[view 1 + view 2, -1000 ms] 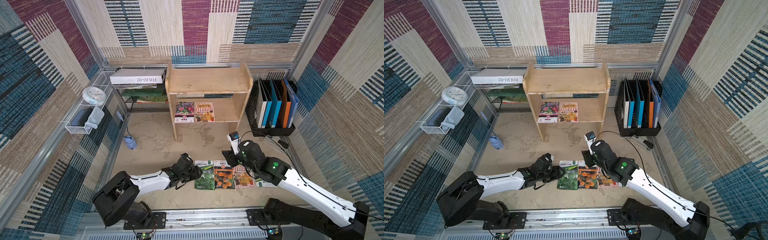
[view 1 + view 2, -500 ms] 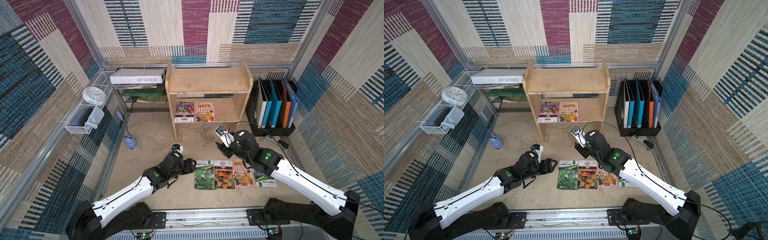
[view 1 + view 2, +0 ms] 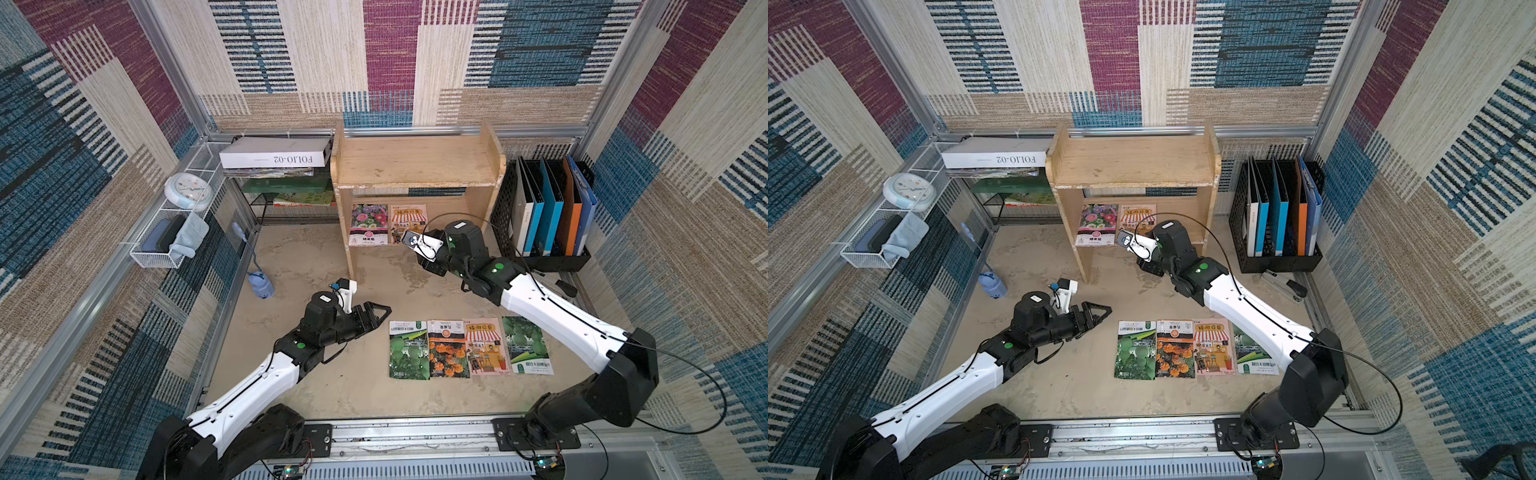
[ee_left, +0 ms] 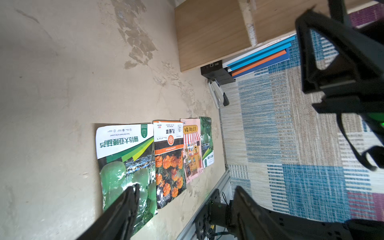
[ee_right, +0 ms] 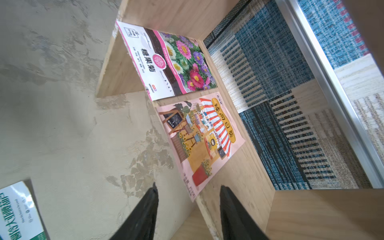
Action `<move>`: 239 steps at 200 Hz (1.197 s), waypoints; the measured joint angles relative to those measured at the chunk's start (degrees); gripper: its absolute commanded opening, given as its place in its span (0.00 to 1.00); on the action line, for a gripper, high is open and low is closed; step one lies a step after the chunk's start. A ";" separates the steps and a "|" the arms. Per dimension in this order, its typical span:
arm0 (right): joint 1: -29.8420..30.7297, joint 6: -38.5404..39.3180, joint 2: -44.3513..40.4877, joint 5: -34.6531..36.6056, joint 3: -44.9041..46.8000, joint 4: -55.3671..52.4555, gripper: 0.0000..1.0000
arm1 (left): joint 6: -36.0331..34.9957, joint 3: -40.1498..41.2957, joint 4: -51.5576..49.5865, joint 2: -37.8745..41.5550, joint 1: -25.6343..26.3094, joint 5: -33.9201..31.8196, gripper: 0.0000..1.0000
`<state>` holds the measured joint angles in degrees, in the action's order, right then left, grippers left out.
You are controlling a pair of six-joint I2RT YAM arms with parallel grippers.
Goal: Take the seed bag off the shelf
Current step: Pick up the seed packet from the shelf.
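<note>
The light wooden shelf (image 3: 415, 166) stands at the back. On its lower tier lie two seed bags, a flower one (image 3: 369, 224) and a pink shop-picture one (image 3: 409, 220). My right gripper (image 5: 188, 189) is open at the front edge of that tier. The pink seed bag's (image 5: 199, 135) overhanging corner is still ahead of the jaws, which do not touch it. My left gripper (image 3: 383, 316) hovers open and empty over the table. It is just left of a row of several seed bags (image 3: 467, 348), and its fingers (image 4: 133, 193) are beside the green one (image 4: 124, 158).
A black file holder with folders (image 3: 544, 208) stands right of the shelf, with a stapler (image 3: 567, 287) in front of it. A black wire rack carries a white FOLIO box (image 3: 276, 153) to the left. A white wire basket with a clock (image 3: 187, 191) hangs on the left wall.
My right gripper moved from the table row up to the shelf's lower tier. My left arm pulled back from the green bag and its gripper opened wider.
</note>
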<state>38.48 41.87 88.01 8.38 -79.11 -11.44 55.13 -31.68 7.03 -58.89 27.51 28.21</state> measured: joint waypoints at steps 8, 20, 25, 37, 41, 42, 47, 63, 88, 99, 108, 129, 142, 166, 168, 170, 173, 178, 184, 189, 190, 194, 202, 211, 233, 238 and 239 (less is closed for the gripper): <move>-0.57 0.42 1.51 -0.98 -1.36 -0.52 0.52 | 0.15 -0.46 0.17 -0.04 -0.31 0.63 0.75; -1.25 0.90 3.63 -2.36 -3.34 -1.60 0.52 | 0.20 -1.01 0.24 0.02 -0.61 1.38 0.75; -1.51 1.05 4.44 -2.89 -4.13 -2.08 0.52 | 0.26 -1.14 0.24 0.07 -0.68 1.64 0.75; -1.95 1.27 6.38 -4.13 -6.05 -3.19 0.52 | 0.61 -1.31 0.07 0.17 -0.94 1.88 0.75; -2.10 1.38 6.88 -4.46 -6.58 -3.52 0.52 | 0.68 -1.31 0.00 0.24 -1.05 1.92 0.75; -2.14 1.38 7.10 -4.61 -6.80 -3.67 0.52 | 0.70 -1.31 0.00 0.24 -1.07 1.95 0.75; -2.19 1.42 7.74 -4.98 -7.41 -4.04 0.52 | 0.85 -1.31 -0.13 0.31 -1.20 1.95 0.75; -2.32 1.84 9.33 -6.08 -8.81 -5.25 0.52 | 1.18 -1.31 -0.48 0.46 -1.49 1.95 0.75; -2.51 2.29 11.47 -7.19 -9.94 -6.36 0.52 | 1.18 -1.31 -0.68 0.70 -1.92 1.95 0.75; -2.69 2.45 12.28 -7.48 -10.36 -6.73 0.52 | 1.18 -1.31 -0.70 0.70 -2.10 1.95 0.75; -2.93 2.47 12.92 -7.58 -10.67 -6.75 0.52 | 1.18 -1.31 -0.74 0.70 -2.23 1.95 0.75; -3.37 2.45 14.25 -7.58 -11.21 -6.75 0.52 | 1.18 -1.31 -0.90 0.70 -2.40 1.95 0.75; -3.65 2.45 14.91 -7.56 -11.56 -6.64 0.51 | 1.18 -1.31 -0.98 0.76 -2.51 1.92 0.75; -3.82 2.45 15.58 -7.52 -12.22 -6.25 0.49 | 1.18 -1.31 -1.33 1.05 -2.71 1.90 0.75; -3.82 2.45 15.63 -7.52 -12.26 -6.21 0.49 | 1.18 -1.31 -1.40 1.07 -2.73 1.88 0.75; -3.82 2.45 15.65 -7.50 -12.28 -6.19 0.49 | 1.18 -1.31 -1.46 1.09 -2.75 1.88 0.75; -3.82 2.45 15.72 -7.50 -12.31 -6.08 0.49 | 1.18 -1.31 -1.57 1.11 -2.80 1.86 0.75; -3.82 2.45 15.76 -7.45 -12.35 -5.99 0.48 | 1.18 -1.31 -1.75 1.11 -2.84 1.81 0.75; -3.82 2.45 15.85 -7.39 -12.37 -5.77 0.48 | 1.16 -1.31 -1.92 1.11 -2.89 1.77 0.75; -3.89 2.45 15.91 -7.34 -12.37 -5.64 0.47 | 1.18 -1.31 -2.03 1.11 -2.89 1.77 0.75; -3.89 2.45 15.91 -7.34 -12.37 -5.62 0.47 | 1.18 -1.31 -2.05 1.11 -2.89 1.77 0.75; -3.89 2.45 16.00 -7.34 -12.37 -5.55 0.47 | 1.18 -1.31 -2.16 1.11 -2.91 1.77 0.75; -3.89 2.45 16.17 -7.32 -12.37 -5.38 0.46 | 1.18 -1.31 -2.34 1.11 -2.93 1.77 0.75; -3.89 2.45 16.41 -7.23 -12.37 -5.20 0.45 | 1.18 -1.31 -2.38 1.11 -2.93 1.75 0.75; -3.87 2.43 16.72 -6.93 -12.37 -4.28 0.39 | 1.18 -1.31 -2.40 1.31 -2.93 1.75 0.75; -3.89 2.40 16.74 -6.88 -12.37 -4.11 0.37 | 1.18 -1.31 -2.43 1.36 -2.93 1.75 0.75; -3.89 2.40 16.74 -6.88 -12.37 -4.09 0.36 | 1.18 -1.31 -2.43 1.38 -2.93 1.75 0.75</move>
<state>34.59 44.27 104.75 1.50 -91.48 -15.53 56.31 -32.99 4.60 -57.52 24.58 29.95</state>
